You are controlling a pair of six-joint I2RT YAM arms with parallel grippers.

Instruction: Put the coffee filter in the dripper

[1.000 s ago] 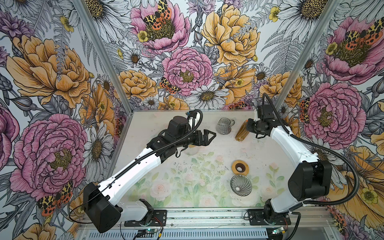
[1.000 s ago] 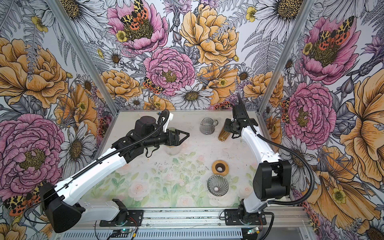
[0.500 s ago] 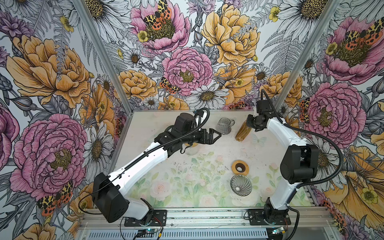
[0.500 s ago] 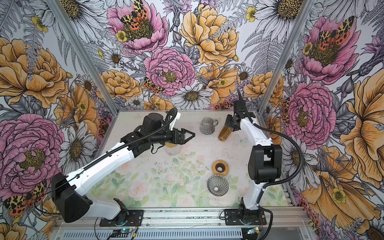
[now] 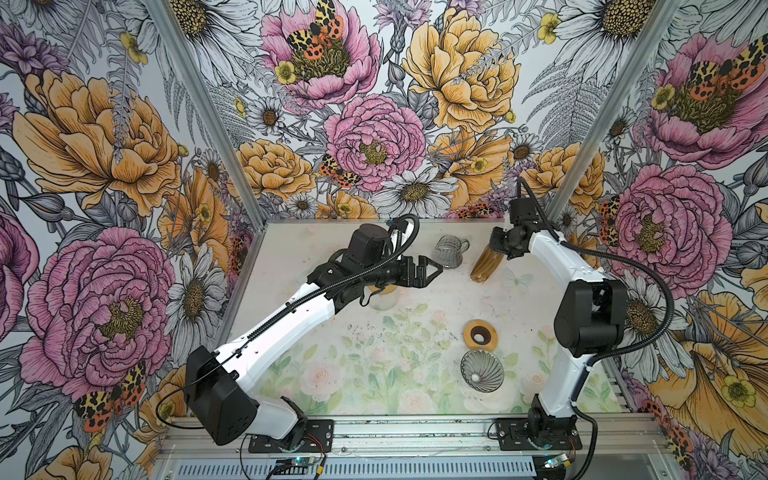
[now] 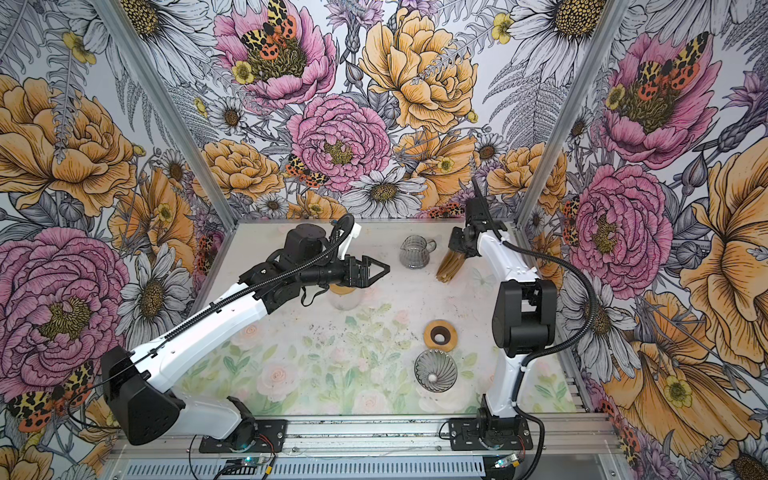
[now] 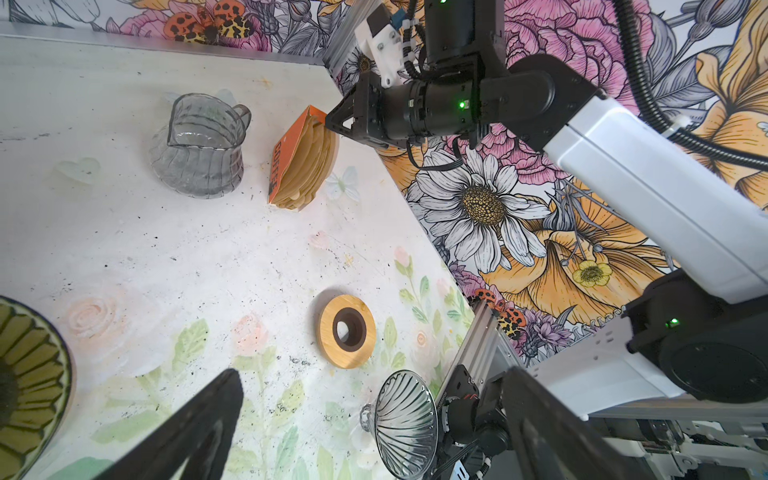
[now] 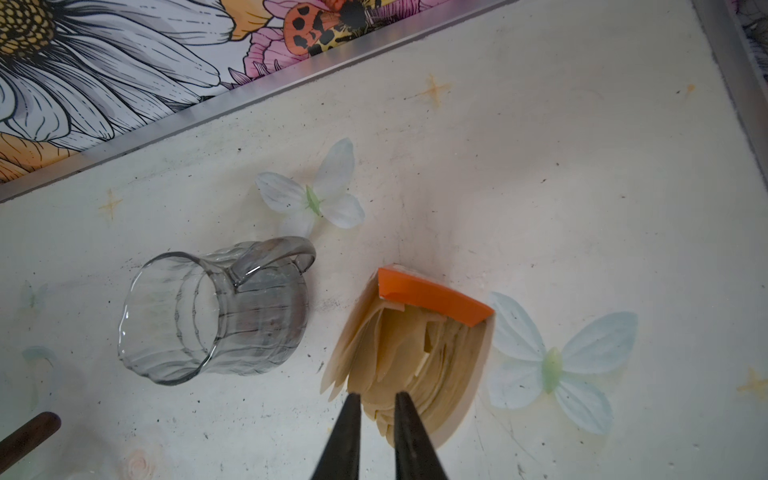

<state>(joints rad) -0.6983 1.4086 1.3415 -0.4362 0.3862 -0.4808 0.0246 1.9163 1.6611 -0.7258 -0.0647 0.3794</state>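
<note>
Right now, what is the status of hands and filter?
Left hand open, empty. Right hand narrow over coffee filter stack, grip unconfirmed. Dripper empty. Wooden ring between stack and dripper.

From high at the front, my two top eyes look down on the whole pale flower-printed table (image 5: 457, 299). My left wrist camera looks across it; my right hangs close over the ribbed glass jug (image 8: 216, 307) and orange-backed paper filter stack (image 8: 415, 353), which all views share
</note>
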